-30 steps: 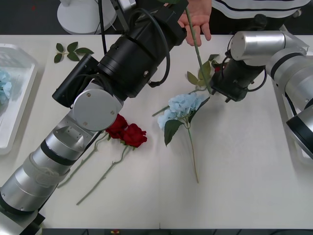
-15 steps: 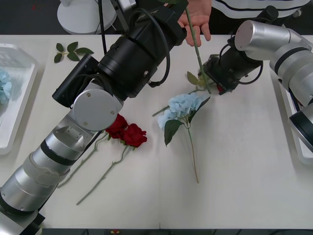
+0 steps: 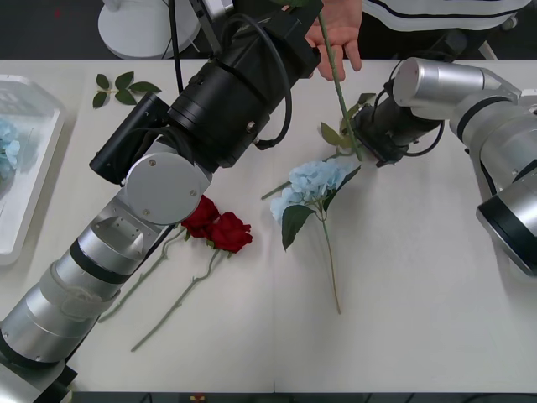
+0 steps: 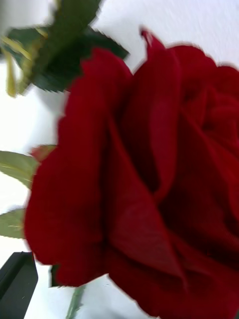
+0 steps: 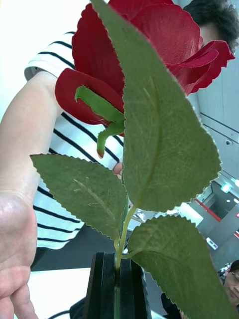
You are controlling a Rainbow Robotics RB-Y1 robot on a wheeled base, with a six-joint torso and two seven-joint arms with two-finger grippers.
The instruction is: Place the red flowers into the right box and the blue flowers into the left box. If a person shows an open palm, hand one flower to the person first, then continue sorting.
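The chief risk, as I judged it, lay in the handover at the far edge of the table [image 3: 419,277]: the left gripper [image 5: 115,279] had its black fingers closed flat on the thin stem of a red rose [image 5: 149,50], and if it let go before the person's open hand [image 3: 338,34] had closed round the stem, the flower would drop onto the blue flower [image 3: 312,183] below. That stem slanted down from the hand towards the right gripper [image 3: 362,133], which sat low over the table just right of it, so a sweep by either arm could snag it. The right gripper's own camera looked straight onto another red rose [image 4: 149,174] at very close range; whether its fingers were open or shut I could not tell, and a careless closing there might crush petals rather than catch a stem. The held rose was deep red with broad serrated green leaves, raised upright in front of the striped sleeve [image 5: 74,149]. Two more red roses [image 3: 218,227] lay side by side near the middle of the table, stems trailing near and left, partly under the left arm. The left box [image 3: 33,168] stood at the far left edge with pale blue blooms inside, and a loose leaf sprig [image 3: 122,86] lay beside it.
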